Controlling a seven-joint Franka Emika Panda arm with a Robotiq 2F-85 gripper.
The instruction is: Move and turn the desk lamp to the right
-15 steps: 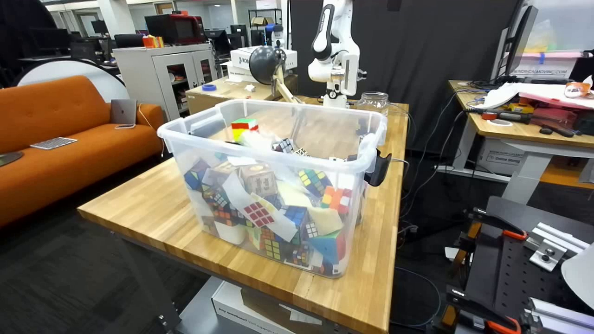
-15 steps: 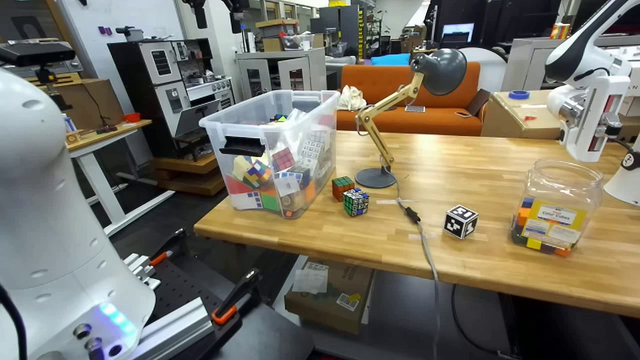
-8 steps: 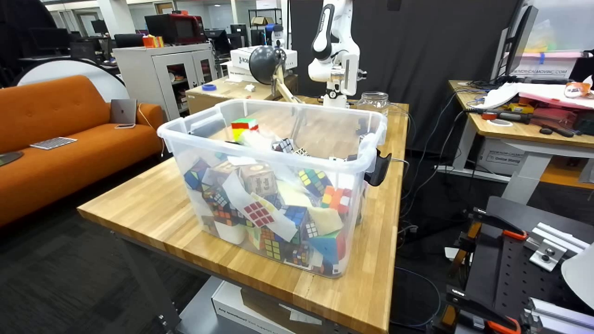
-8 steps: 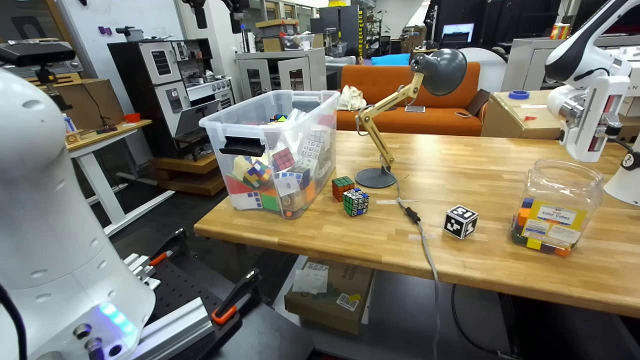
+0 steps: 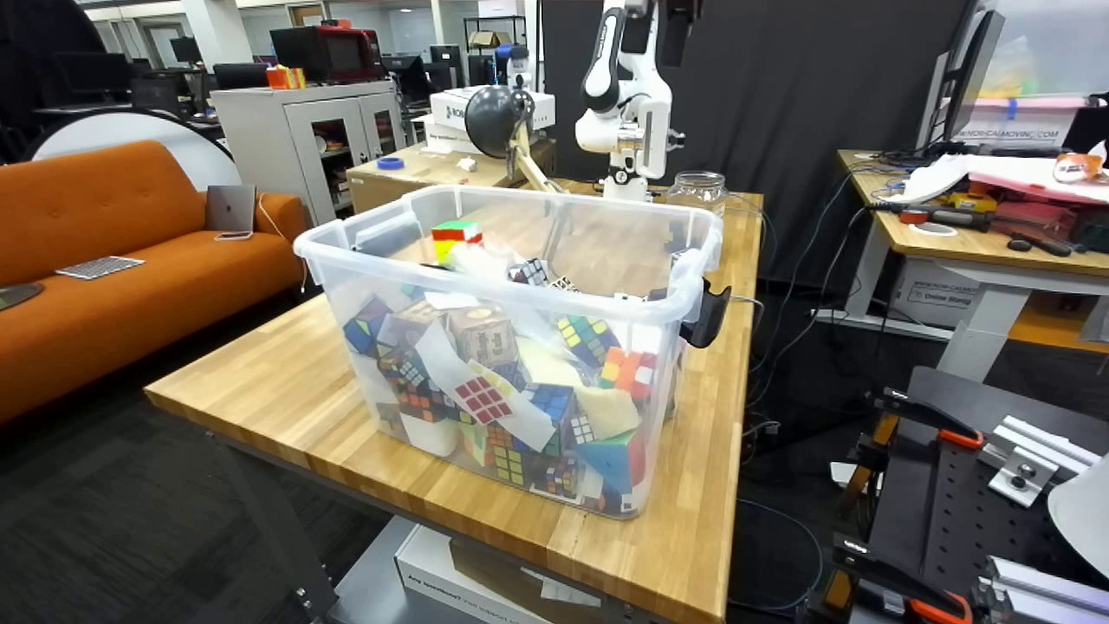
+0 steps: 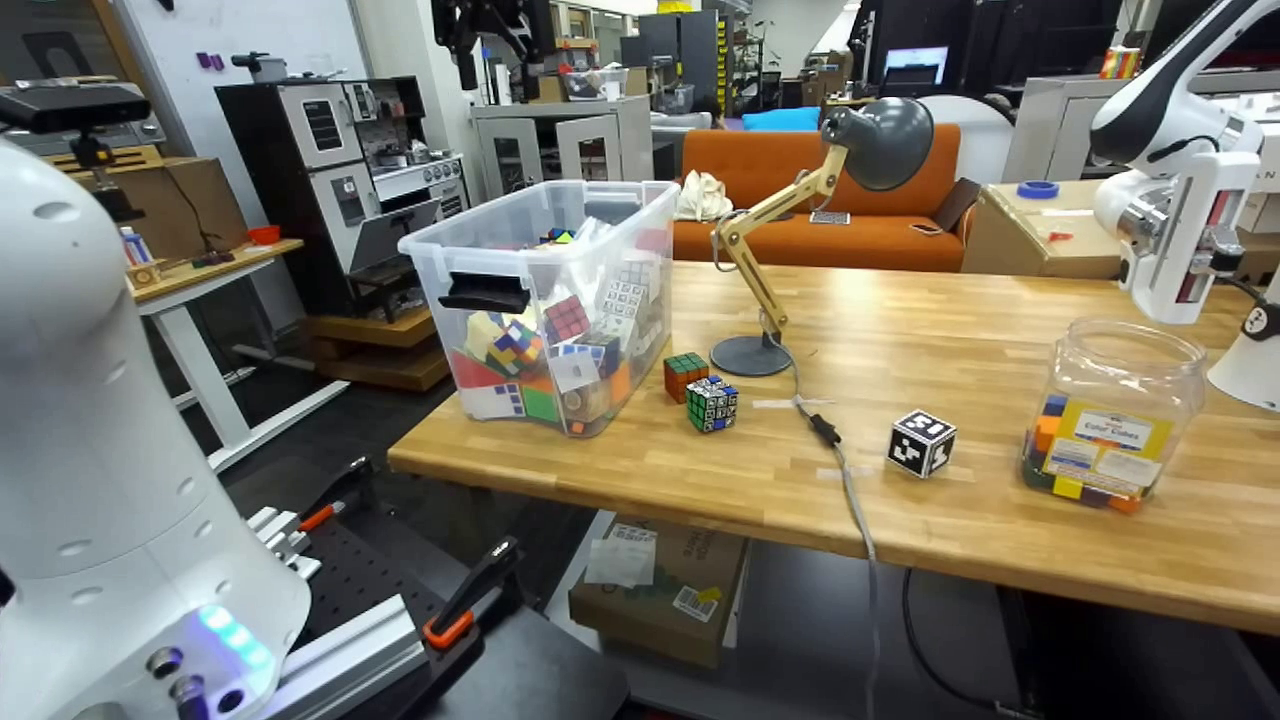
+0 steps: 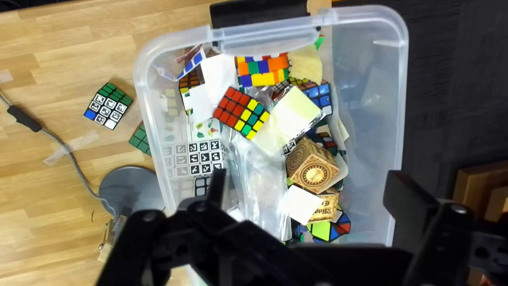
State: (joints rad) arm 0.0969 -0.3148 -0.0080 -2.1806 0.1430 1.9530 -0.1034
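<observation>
1. Closest to me, at the left of an exterior view, a white robot arm (image 6: 120,450) rises, with a strip of blue light (image 6: 238,637) glowing on its base.
2. Near the front edge of the wooden worktop (image 6: 960,330) sits a black-and-white cube (image 6: 920,443); to its right is a clear jar (image 6: 1120,410) with coloured blocks (image 6: 1068,487) in the bottom.
3. Left of that cube, a grey cord (image 6: 862,520) with a black switch (image 6: 824,430) runs across the worktop and down over the edge.
4. A little farther in, two puzzle cubes (image 6: 711,404) sit close together, just beside a clear bin (image 5: 554,297) piled with more cubes (image 7: 241,113) and slips of paper (image 7: 300,204).
5. The pincer (image 7: 309,192) hangs high over the bin, its fingers (image 7: 408,202) spread wide apart.
6. Just past the two cubes, right of the bin from here, the desk lamp (image 6: 785,205) stands on its round base, apart from the pincer, its wooden stem bent, its dark dome head leaning out to the right.
7. Beyond the jar I see another white arm (image 6: 1150,120), and at the back an orange sofa (image 6: 750,160).
</observation>
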